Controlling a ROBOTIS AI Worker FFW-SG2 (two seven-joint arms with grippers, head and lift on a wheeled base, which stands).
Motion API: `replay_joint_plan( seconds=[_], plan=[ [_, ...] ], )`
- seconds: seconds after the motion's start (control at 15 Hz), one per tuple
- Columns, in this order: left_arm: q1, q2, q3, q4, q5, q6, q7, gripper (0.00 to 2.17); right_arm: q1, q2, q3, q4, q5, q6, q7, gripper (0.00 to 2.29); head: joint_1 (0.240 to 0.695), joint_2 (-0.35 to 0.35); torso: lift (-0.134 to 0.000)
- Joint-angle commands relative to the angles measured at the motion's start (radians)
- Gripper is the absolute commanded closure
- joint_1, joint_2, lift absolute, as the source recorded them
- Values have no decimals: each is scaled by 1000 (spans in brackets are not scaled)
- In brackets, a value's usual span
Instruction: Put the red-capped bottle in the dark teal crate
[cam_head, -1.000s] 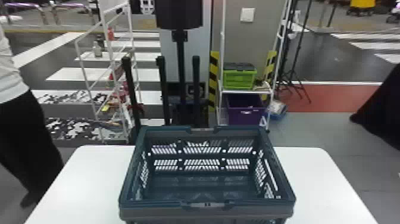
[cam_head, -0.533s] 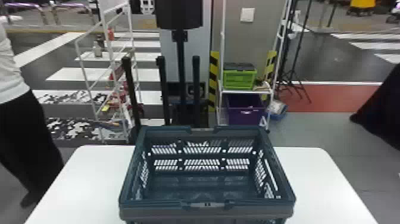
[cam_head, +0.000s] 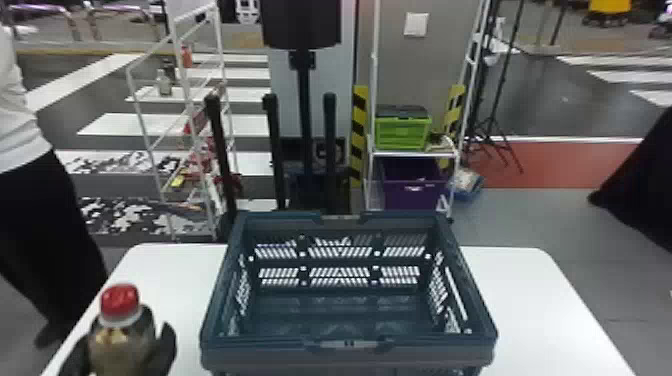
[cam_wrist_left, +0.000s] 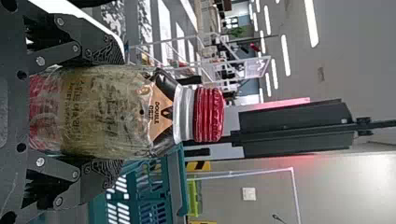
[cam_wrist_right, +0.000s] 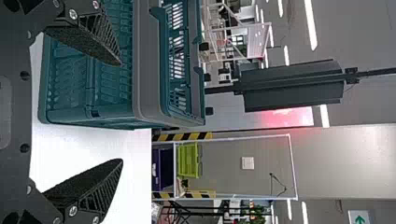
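Left jaws: your left jaws (cam_head: 125, 345) are closed on the bottle (cam_head: 121, 334), one finger on each side of its body.
Bottle: upright between those jaws, its red cap (cam_head: 120, 299) clear above the fingertips (a snug hold, by the look of it); it is outside the crate.
Crate: to the right of your left jaws and beyond them, standing on the table with its open top up (cam_head: 270, 345); the bottle is apart from its near left corner.
Right jaws: your right jaws (cam_wrist_right: 122, 112) stand wide open, with the crate ahead of them and to their left; you cannot tell from here how close the left finger is to it.
Table: white, under the crate and reaching out to both sides of it (cam_head: 530, 300).
Background: well beyond both jaws, a green box (cam_head: 402, 132) sits on a rack above a purple box (cam_head: 410, 187).
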Motion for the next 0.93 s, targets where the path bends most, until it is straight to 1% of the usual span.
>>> replay_joint_plan(
  seconds=[0.0,0.07,0.13,0.2,0.27,0.33,0.4,0.53,0.6,0.73,0.8,0.87],
  plan=[
    [-149,64,9,-96,2,336,-4,1710,-1,9,-3,0,2,3,-1,151,499,0,0],
    [-224,83,10,-121,4,468,-9,1710,-5,9,-5,0,2,6,-1,151,499,0,0],
    [-287,101,4,-122,-4,570,-29,1710,-5,11,-6,0,2,9,-1,151,499,0,0],
    [-339,110,-5,-118,-5,616,-50,1710,-5,14,-6,-2,5,9,-1,151,499,0,0],
    [-407,126,-33,-95,-5,628,-76,1706,-5,20,-8,-3,5,12,-1,151,499,0,0],
    [-476,186,-53,-76,8,695,-82,1706,-3,23,-8,-6,7,12,-1,151,499,0,0],
    [-554,226,-74,-72,19,818,-113,1706,-3,18,-12,-5,5,18,-1,151,499,0,0],
    [-695,221,-108,17,18,882,-233,1706,-1,24,-14,-8,5,18,0,151,499,0,0],
    [-761,219,-143,62,11,913,-280,1706,-3,23,-14,-6,5,18,-1,151,499,0,0],
    [-932,219,-257,195,-19,1005,-424,1706,-1,21,-20,-3,-2,15,-1,151,499,0,0],
    [-999,219,-311,260,-41,1030,-481,1706,-1,21,-23,0,-9,12,-1,151,499,0,0],
    [-1079,219,-395,355,-73,1030,-526,1706,-1,21,-28,5,-12,6,-1,151,499,0,0]
  ],
)
